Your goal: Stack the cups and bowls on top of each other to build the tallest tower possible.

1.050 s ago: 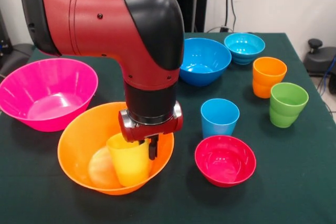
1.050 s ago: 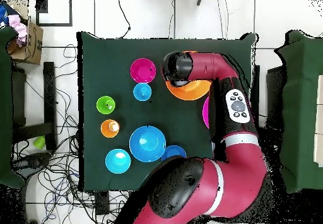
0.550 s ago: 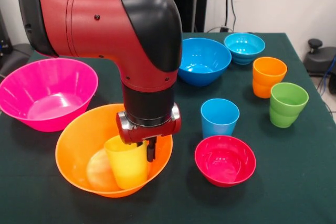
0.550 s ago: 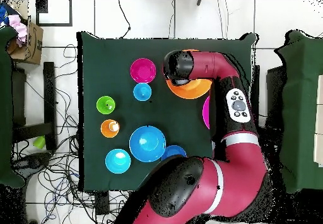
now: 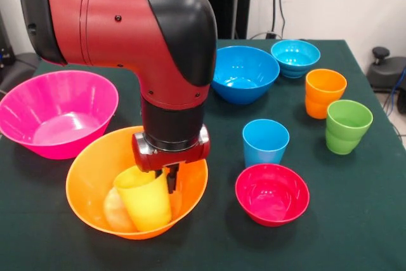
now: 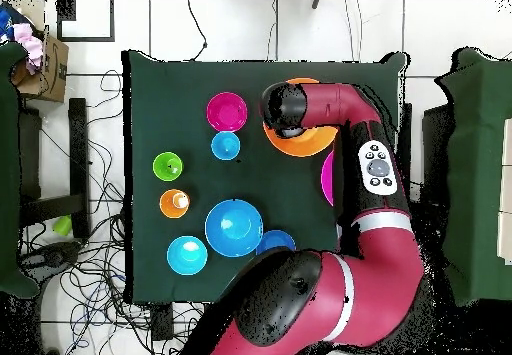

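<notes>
Cups: I count four, with the yellow cup (image 5: pixel 144 196) clamped in my gripper (image 5: pixel 166 179) inside the large orange bowl (image 5: pixel 95 176). Six bowls total; only overhead shows the small dark blue bowl (image 6: pixel 275 241).

We see glossy smooth plastic on the orange bowl (image 5: pixel 92 176), yellow cup (image 5: pixel 144 198), pink bowl (image 5: pixel 57 112) and red bowl (image 5: pixel 272 193). The table (image 5: pixel 355 220) has matt dark green cloth. The arm (image 5: pixel 114 26) shell looks smooth, semi-gloss.
</notes>
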You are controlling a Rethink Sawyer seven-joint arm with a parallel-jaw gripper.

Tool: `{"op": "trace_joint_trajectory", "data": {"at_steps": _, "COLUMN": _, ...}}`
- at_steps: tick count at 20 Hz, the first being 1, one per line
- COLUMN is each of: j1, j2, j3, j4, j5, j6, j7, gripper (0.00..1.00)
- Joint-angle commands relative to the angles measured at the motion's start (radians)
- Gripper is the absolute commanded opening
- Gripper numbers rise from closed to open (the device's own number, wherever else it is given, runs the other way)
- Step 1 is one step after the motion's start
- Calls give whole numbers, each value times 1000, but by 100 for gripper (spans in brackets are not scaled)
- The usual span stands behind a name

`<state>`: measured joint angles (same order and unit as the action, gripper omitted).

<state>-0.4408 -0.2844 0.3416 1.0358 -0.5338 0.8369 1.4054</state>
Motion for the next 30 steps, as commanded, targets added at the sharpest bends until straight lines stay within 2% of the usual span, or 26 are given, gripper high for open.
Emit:
{"op": "trace_joint_trajectory", "data": {"at_steps": 1, "j1": -3, "j2": -18, "j3": -37, "j4": 101, "j5": -134, "j6": 84, "j7": -302, "gripper": 0}}
{"op": "trace_joint_trajectory", "data": {"at_steps": 9, "j1": 4, "j2": 27, "j3": -37, "j4": 54, "j5": -144, "j6": 161, "j7": -331, "gripper": 0}}
{"op": "trace_joint_trajectory", "data": {"at_steps": 13, "j1": 8, "j2": 69, "j3": -27, "j4": 17, "j5": -148, "j6": 166, "j7": -346, "gripper": 0}}
{"op": "trace_joint_trajectory", "data": {"at_steps": 16, "j1": 23, "j2": 85, "j3": -26, "j4": -14, "j5": -146, "j6": 213, "j7": -354, "gripper": 0}}
{"op": "trace_joint_trajectory", "data": {"at_steps": 24, "j1": 48, "j2": 112, "j3": -19, "j4": -79, "j5": -148, "j6": 295, "j7": -369, "gripper": 0}}
{"op": "trace_joint_trajectory", "data": {"at_steps": 30, "j1": 67, "j2": 102, "j3": -18, "j4": -80, "j5": -132, "j6": 358, "j7": -361, "gripper": 0}}
